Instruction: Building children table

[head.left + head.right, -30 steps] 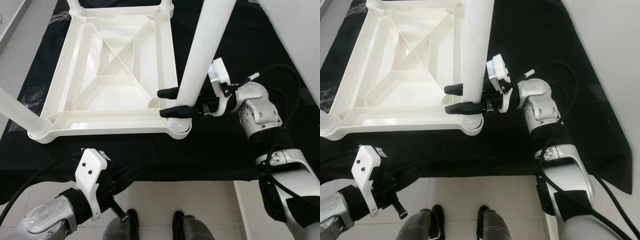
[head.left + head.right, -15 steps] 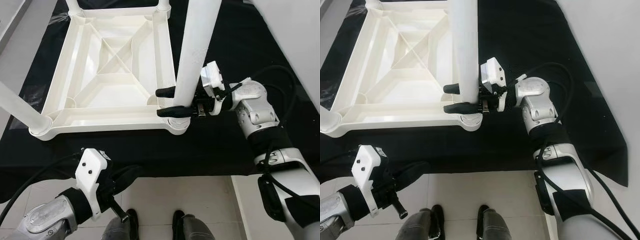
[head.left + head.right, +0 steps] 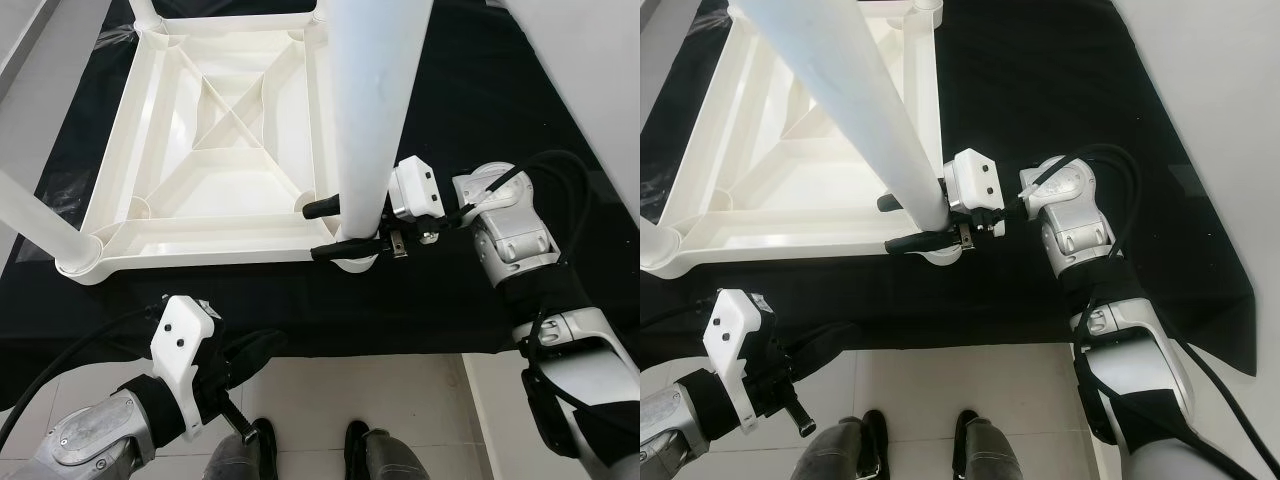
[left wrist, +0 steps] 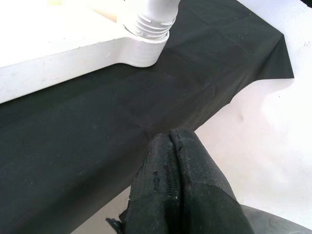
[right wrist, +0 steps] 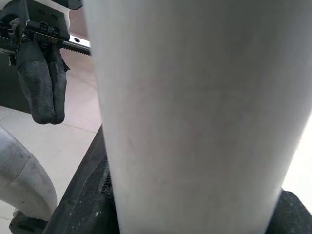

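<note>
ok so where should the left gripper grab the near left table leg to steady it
Low on the near left leg, just above its corner socket, likely from the robot's side. It is a plain round tube leaning away to the left, so a low grip stays steadiest. The left gripper hangs shut over the floor; the right gripper clamps the near right leg.

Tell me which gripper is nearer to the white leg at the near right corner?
Right. The right gripper clamps the white leg just above its socket; the left gripper hangs shut over the floor, apart from it.
</note>
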`<state>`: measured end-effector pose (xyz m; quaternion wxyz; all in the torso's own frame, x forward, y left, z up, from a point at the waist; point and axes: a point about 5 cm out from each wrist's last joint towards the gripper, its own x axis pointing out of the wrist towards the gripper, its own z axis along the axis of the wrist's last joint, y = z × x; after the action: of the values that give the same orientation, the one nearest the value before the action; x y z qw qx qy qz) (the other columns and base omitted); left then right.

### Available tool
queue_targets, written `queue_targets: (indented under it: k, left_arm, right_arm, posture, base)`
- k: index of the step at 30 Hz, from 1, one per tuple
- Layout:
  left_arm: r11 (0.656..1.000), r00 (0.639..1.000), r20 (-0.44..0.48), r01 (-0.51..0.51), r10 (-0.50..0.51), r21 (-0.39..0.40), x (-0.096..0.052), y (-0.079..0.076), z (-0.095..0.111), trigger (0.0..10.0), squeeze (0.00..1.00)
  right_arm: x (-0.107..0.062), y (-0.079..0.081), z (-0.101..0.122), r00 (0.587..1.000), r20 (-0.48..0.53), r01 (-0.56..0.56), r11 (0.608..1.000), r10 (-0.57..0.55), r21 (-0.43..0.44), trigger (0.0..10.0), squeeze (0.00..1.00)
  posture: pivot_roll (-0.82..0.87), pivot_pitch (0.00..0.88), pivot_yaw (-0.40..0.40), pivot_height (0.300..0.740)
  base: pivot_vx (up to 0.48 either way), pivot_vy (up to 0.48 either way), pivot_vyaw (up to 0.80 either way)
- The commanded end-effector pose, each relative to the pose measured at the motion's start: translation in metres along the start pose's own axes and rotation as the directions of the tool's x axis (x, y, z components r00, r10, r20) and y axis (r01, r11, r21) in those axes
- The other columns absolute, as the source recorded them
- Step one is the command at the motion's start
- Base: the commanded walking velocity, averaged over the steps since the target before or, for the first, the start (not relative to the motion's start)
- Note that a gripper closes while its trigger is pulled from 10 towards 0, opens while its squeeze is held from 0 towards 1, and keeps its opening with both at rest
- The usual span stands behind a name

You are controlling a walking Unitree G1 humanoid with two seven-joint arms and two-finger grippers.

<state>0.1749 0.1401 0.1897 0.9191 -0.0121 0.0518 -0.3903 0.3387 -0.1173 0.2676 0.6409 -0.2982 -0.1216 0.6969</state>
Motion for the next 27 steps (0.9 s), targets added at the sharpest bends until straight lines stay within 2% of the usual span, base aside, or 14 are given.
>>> queue_targets:
  k: [1,2,4,10,13,15,18,27]
  left_arm:
    - [1.0,1.0,-0.025,-0.001,0.002,0.007,-0.003,-0.001,-0.001,10.0,0.0]
    - [1.0,1.0,-0.025,-0.001,0.002,0.007,-0.003,-0.001,-0.001,10.0,0.0]
    - [1.0,1.0,-0.024,-0.003,0.003,0.007,-0.003,-0.001,-0.001,10.0,0.0]
    - [1.0,1.0,-0.023,-0.004,0.004,0.007,-0.003,-0.001,-0.001,10.0,0.0]
    - [1.0,1.0,-0.025,-0.003,0.003,0.006,-0.003,-0.001,-0.001,10.0,0.0]
    - [1.0,1.0,-0.025,-0.003,0.003,0.006,-0.003,-0.001,-0.001,10.0,0.0]
    - [1.0,1.0,-0.028,-0.001,0.001,0.004,-0.004,-0.001,-0.002,10.0,0.0]
    - [1.0,1.0,-0.03,0.001,0.0,0.002,-0.004,-0.002,-0.002,10.0,0.0]
  right_arm:
    - [0.007,0.018,-0.029,0.994,-0.081,-0.06,0.988,0.072,0.144,10.0,0.0]
    - [0.007,0.018,-0.029,0.994,-0.081,-0.06,0.988,0.072,0.144,10.0,0.0]
    - [0.005,0.012,-0.025,0.999,-0.02,-0.029,0.981,0.033,0.192,10.0,0.0]
    - [0.004,0.01,-0.025,1.0,0.017,0.005,0.966,-0.01,0.258,10.0,0.0]
    - [0.004,0.009,-0.03,0.998,0.008,0.057,0.947,-0.063,0.317,10.0,0.0]
    - [0.004,0.009,-0.03,0.998,0.008,0.057,0.947,-0.063,0.317,10.0,0.0]
    - [0.004,0.009,-0.038,0.992,-0.033,0.127,0.919,-0.124,0.372,10.0,0.0]
    - [0.007,0.011,-0.046,0.979,-0.087,0.203,0.883,-0.183,0.424,10.0,0.0]
  posture:
    - [0.15,0.351,-0.011,0.74]
    - [0.15,0.351,-0.011,0.74]
    - [0.15,0.35,-0.013,0.74]
    - [0.15,0.35,-0.01,0.74]
    - [0.15,0.351,-0.007,0.74]
    - [0.15,0.351,-0.007,0.74]
    - [0.14,0.349,-0.004,0.74]
    - [0.14,0.343,-0.003,0.74]
  base:
    - [0.0,0.0,0.0]
    - [0.0,0.0,0.0]
    - [0.0,0.0,0.0]
    - [0.0,0.0,0.0]
    - [0.0,0.0,0.0]
    - [0.0,0.0,0.0]
    - [0.0,0.0,0.0]
    - [0.0,0.0,0.0]
